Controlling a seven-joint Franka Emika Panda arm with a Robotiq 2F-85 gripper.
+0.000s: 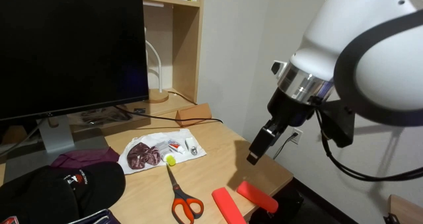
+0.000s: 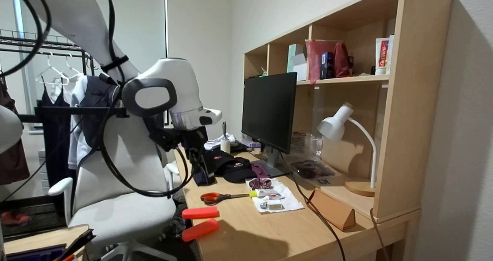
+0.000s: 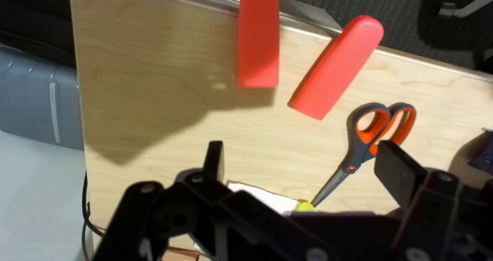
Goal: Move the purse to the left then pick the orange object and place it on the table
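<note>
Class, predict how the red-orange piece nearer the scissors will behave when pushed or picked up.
That red-orange piece is probably stiff: it looks straight though one end overhangs the edge of the table. Its blocky, flat-looking shape suggests sliding rather than rolling. Pushed outward, it might tip off, since that end lacks support.

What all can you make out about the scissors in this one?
The scissors have two plastic-looking dark grey handle loops lined with orange, a reddish pivot and metallic-looking blades. They lie flat and closed on the table, blades toward the white paper. The tip is right by a yellow-green cap; whether they touch is unclear. The open gripper is clear of them.
</note>
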